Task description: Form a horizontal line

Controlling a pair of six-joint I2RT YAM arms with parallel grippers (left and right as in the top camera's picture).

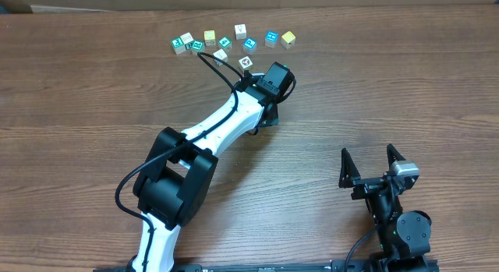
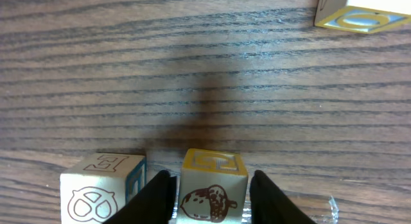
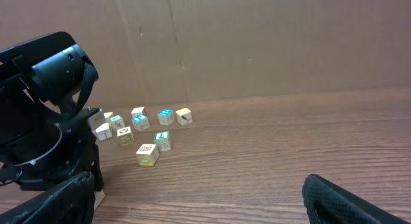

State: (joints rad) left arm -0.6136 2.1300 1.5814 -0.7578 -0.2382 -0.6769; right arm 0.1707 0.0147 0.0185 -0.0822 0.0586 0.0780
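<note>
left tool (image 2: 210, 178) straddles the acorn cube (image 2: 213, 197), whether pinching i cannot tell; next, level it with the pretzel cube (image 2: 96, 193) at 9 o'clock.

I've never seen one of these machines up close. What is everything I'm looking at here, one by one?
Picture cubes: eleven seen from above; white, teal, yellow; scattered at the far side.
Acorn cube: one; yellow-edged; close up in the left wrist view.
Pretzel cube: one; white, blue-edged; just beside the acorn cube.
Table: one; brown wood grain; under everything.
Left arm: one; white and black; stretched toward the cubes.
Left tool: one; black; fingers either side of the acorn cube.
Right tool: one; black; open, empty, near right.
</note>
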